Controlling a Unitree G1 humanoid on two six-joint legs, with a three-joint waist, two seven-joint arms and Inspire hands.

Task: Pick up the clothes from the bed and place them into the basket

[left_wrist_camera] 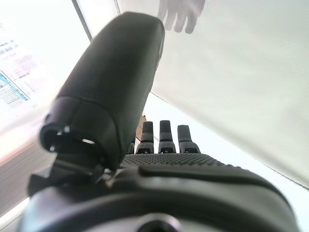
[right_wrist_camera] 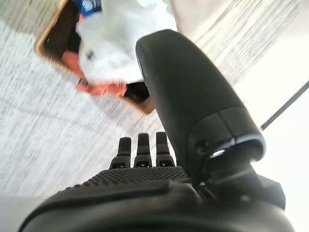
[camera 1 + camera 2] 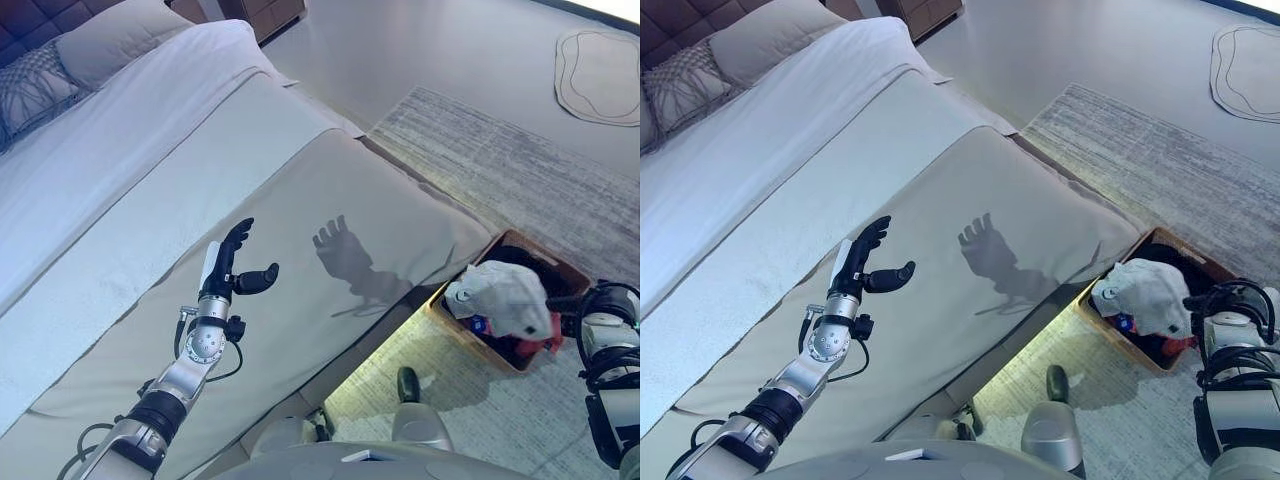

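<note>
Clothes [image 3: 505,296] already heaped in basket [image 3: 462,325] beside bed's foot corner.
Left hand [image 3: 232,262] spread empty over bare bed [image 3: 300,180]; right hand [image 2: 145,179] straight-fingered, empty; probably nothing left to fetch.

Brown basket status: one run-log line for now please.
brown basket: holds white and red clothes | left hand: open over grey bed | right hand: open, empty

right robot hand [image 2: 145,188] – empty (fingers straight) | basket [image 2: 50,36] – white and orange clothes [image 2: 120,34] inside | rug [image 2: 43,125]

The bed [image 3: 300,180] lies bare around the raised left hand [image 3: 232,265], with pillows [image 3: 110,40] only at its far end. Heaped clothes [image 3: 505,295] fill the basket [image 3: 563,270] on the rug [image 3: 520,170] just beside the bed's corner.
</note>
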